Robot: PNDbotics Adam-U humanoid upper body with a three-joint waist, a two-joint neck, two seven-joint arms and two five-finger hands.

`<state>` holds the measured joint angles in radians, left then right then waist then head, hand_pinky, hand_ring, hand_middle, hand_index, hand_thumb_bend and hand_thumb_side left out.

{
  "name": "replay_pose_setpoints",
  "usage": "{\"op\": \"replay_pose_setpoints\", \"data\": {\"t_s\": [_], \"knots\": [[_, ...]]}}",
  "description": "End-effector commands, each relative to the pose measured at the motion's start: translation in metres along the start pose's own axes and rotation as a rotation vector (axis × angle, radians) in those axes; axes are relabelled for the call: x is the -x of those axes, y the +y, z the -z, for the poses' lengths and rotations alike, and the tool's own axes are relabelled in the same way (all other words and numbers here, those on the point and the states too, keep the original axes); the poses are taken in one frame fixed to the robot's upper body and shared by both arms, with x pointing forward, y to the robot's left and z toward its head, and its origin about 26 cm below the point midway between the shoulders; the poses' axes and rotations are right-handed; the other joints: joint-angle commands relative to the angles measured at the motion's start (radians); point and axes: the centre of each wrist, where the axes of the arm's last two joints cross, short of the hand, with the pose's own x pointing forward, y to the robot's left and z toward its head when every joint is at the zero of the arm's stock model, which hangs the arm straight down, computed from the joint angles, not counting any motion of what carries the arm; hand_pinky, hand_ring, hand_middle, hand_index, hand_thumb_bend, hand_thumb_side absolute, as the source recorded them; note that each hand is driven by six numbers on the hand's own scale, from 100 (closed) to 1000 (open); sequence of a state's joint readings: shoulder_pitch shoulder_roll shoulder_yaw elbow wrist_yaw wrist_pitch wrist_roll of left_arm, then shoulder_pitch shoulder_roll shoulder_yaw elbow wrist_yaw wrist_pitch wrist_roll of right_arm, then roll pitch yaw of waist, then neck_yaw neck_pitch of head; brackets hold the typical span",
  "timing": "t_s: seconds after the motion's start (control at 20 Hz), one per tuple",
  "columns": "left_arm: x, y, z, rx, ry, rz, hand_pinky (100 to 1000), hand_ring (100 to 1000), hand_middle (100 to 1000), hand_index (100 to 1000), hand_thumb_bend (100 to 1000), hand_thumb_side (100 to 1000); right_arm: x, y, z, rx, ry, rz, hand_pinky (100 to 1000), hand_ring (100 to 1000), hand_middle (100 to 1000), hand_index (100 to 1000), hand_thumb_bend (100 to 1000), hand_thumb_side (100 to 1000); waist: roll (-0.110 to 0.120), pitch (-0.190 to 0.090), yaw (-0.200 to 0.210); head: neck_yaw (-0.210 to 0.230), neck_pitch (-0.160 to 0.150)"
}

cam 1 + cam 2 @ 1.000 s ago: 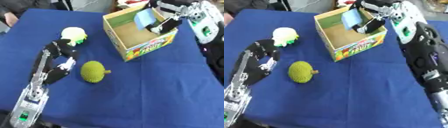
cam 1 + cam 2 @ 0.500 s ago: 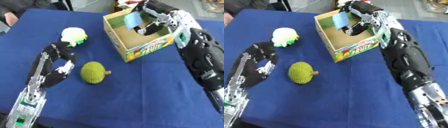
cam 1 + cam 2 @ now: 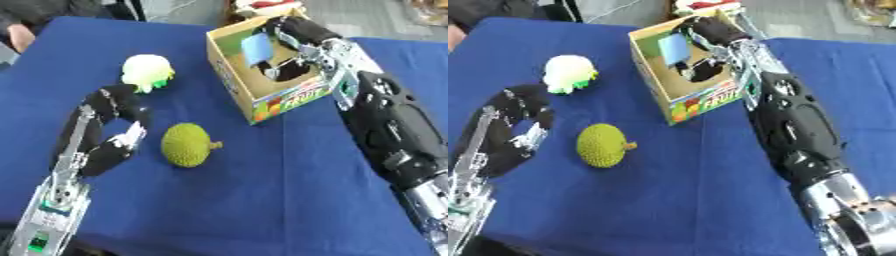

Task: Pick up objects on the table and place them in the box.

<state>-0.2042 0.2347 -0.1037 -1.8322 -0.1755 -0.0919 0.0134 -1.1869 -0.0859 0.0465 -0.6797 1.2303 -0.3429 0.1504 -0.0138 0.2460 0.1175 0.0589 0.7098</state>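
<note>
The left hand [image 3: 112, 145] hovers above the blue surface [image 3: 262, 200], fingers curled, holding nothing. Just to its right lies a green spiky fruit [image 3: 186, 144], close but not touching. Beyond the hand, near its upper side, sits a pale green-and-white round object [image 3: 147, 72]. Open surface extends right of the fruit and toward the near edge. Farther away, the right hand [image 3: 293, 40] reaches over the right side of the cardboard box [image 3: 280, 100], fingers closed on a light blue object [image 3: 256, 49] inside the box opening.
</note>
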Motion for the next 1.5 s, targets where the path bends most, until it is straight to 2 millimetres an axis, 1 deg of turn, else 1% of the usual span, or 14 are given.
{"op": "replay_pose_setpoints", "data": {"t_s": [0.05,0.2,0.25,0.35,0.7,0.8,1.0,1.05,1.1,1.2,1.25,1.3,1.35,1.5], "knots": [[-0.007,0.002,0.005,0.001,-0.034,0.002,559,545,568,769,351,423,-0.002,-0.008,0.003,0.026,0.009,-0.051,845,837,826,963,363,299,0.003,-0.021,0.001,-0.004,-0.009],[-0.007,0.002,0.005,0.000,-0.033,0.002,559,545,569,770,352,423,-0.004,-0.008,0.004,0.043,0.014,-0.096,851,849,878,988,441,366,0.002,-0.021,0.001,-0.005,-0.007],[-0.007,0.002,0.005,0.000,-0.034,0.002,559,545,569,770,352,423,-0.005,-0.008,0.004,0.051,0.015,-0.111,851,849,878,988,441,366,0.002,-0.021,0.001,-0.004,-0.006],[-0.007,0.002,0.005,-0.001,-0.034,0.002,559,545,568,770,352,424,-0.007,-0.010,0.004,0.061,0.012,-0.137,856,860,920,990,467,429,0.002,-0.021,0.001,-0.003,-0.005],[-0.006,0.004,0.004,-0.007,-0.028,0.007,559,544,568,769,353,424,-0.009,-0.019,0.004,0.087,-0.029,-0.167,859,869,958,989,464,440,0.004,-0.022,-0.009,0.007,-0.001],[-0.006,0.004,0.003,-0.011,-0.025,0.010,559,544,568,769,353,424,-0.009,-0.027,0.002,0.110,-0.058,-0.168,854,863,945,986,432,430,0.005,-0.022,-0.016,0.012,0.001],[-0.003,0.008,0.001,-0.026,-0.013,0.025,559,544,568,769,355,423,-0.006,-0.053,-0.008,0.210,-0.155,-0.141,837,843,861,960,324,362,0.009,-0.025,-0.046,0.038,0.008],[-0.003,0.009,0.000,-0.030,-0.010,0.030,559,544,568,769,355,423,-0.005,-0.059,-0.012,0.231,-0.178,-0.125,837,843,861,960,324,362,0.009,-0.026,-0.054,0.043,0.010],[-0.002,0.011,-0.001,-0.036,-0.006,0.035,560,544,568,769,355,423,-0.004,-0.066,-0.017,0.253,-0.202,-0.106,827,839,846,940,241,287,0.009,-0.028,-0.064,0.051,0.012],[-0.001,0.014,-0.002,-0.047,-0.001,0.046,560,545,569,770,357,422,0.000,-0.079,-0.030,0.299,-0.240,-0.050,815,832,829,922,132,190,0.010,-0.030,-0.082,0.065,0.017],[-0.001,0.015,-0.002,-0.052,0.000,0.052,560,545,569,770,358,422,0.002,-0.085,-0.038,0.323,-0.255,-0.018,812,831,825,917,112,172,0.010,-0.032,-0.091,0.072,0.019],[-0.001,0.017,-0.002,-0.056,0.001,0.059,561,546,570,770,337,447,0.004,-0.091,-0.047,0.344,-0.268,0.012,807,827,820,909,100,194,0.010,-0.033,-0.098,0.077,0.020],[-0.001,0.018,-0.002,-0.059,0.001,0.066,561,546,570,771,364,421,0.005,-0.097,-0.056,0.363,-0.277,0.040,804,825,811,904,100,131,0.010,-0.034,-0.105,0.083,0.022],[-0.001,0.024,-0.002,-0.067,-0.002,0.090,563,547,572,774,372,422,0.005,-0.108,-0.087,0.420,-0.303,0.114,795,818,789,874,100,104,0.009,-0.035,-0.123,0.099,0.025]]}}
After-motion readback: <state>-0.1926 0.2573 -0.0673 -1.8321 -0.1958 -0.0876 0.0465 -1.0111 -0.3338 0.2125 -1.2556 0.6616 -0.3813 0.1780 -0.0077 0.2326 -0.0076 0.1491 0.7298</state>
